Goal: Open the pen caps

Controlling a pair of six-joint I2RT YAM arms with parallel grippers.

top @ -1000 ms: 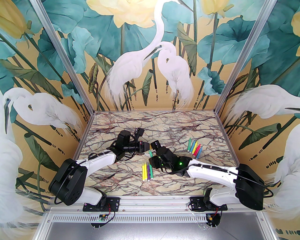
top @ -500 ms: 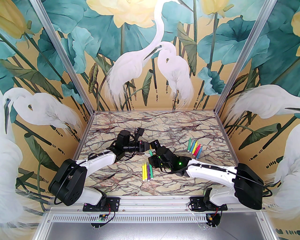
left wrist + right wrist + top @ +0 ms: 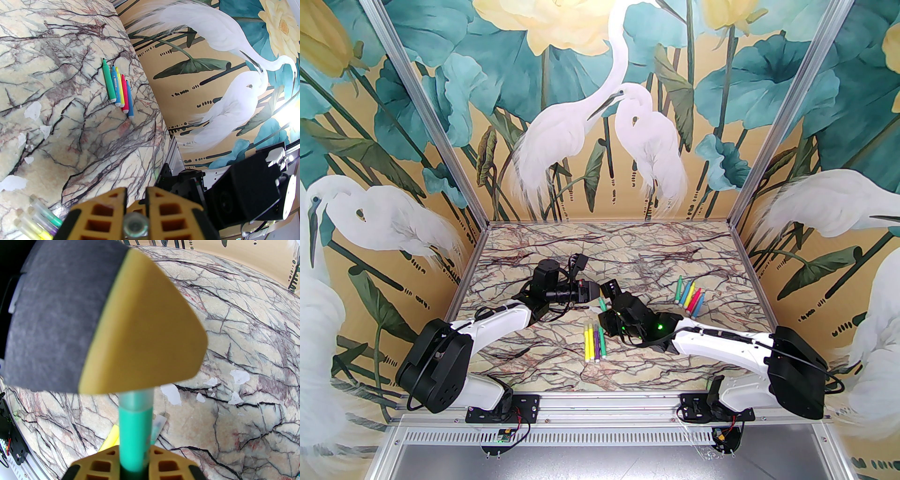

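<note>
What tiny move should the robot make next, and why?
The right gripper is shut on the teal pen, and the left gripper is shut on its pale cap, which is not yet off. So it should probably pull the two straight apart, along the pen.

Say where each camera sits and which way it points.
Top external: above and behind the bases, looking down on the table; both arms show.
Left wrist: on the left arm, facing the right wall; left gripper at the bottom.
Right wrist: on the right arm, looking along the teal pen in the right gripper to the pen cap.
Shared: top and left wrist show five pens.
</note>
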